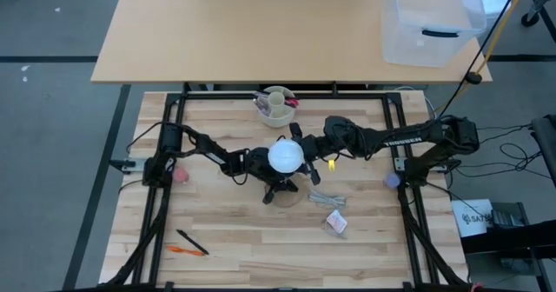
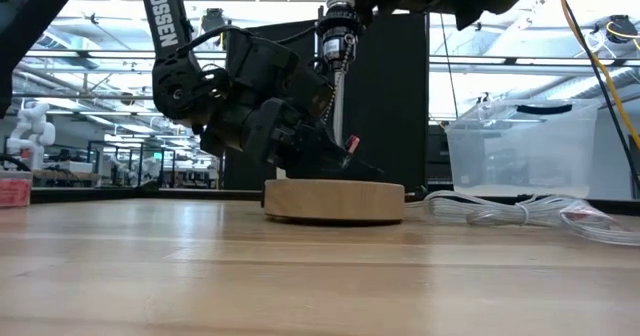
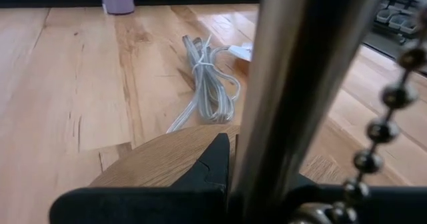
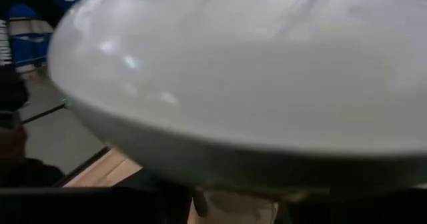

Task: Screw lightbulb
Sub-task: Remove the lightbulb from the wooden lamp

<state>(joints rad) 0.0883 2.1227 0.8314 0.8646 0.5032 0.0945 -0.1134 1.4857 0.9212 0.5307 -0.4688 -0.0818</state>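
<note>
- White and frosted, the lightbulb [image 1: 285,156] sits at the middle of the butcher-block table [image 1: 234,240], perched atop the lamp and being let go by the right gripper [image 1: 295,155], whose arm reaches in from the table's right edge; in the right wrist view the dome [image 4: 233,84] fills nearly the whole picture.
- The left gripper [image 1: 276,185], reaching from the left edge, is clenched low on the lamp's metal stem [image 3: 293,91], just above the round wooden base [image 2: 334,200]; a beaded pull chain [image 3: 383,137] hangs beside the stem.
- In the low view the stem [image 2: 338,76] rises upright from the base, which lies flat on the table.
- A bundled white cord [image 1: 327,199] lies just right of the base, with a small packet [image 1: 336,224] near it, toward the front edge.
- A cream cup of pens [image 1: 276,106] stands near the table's rear edge, behind the lamp.
- An orange pen and a black pen [image 1: 189,244] lie near the front left corner.
- A pink object [image 1: 181,175] rests by the left edge and a purple one [image 1: 391,181] by the right edge.
- A clear plastic bin [image 1: 430,23] stands on the separate tan desk [image 1: 234,31] beyond the rear edge.
</note>
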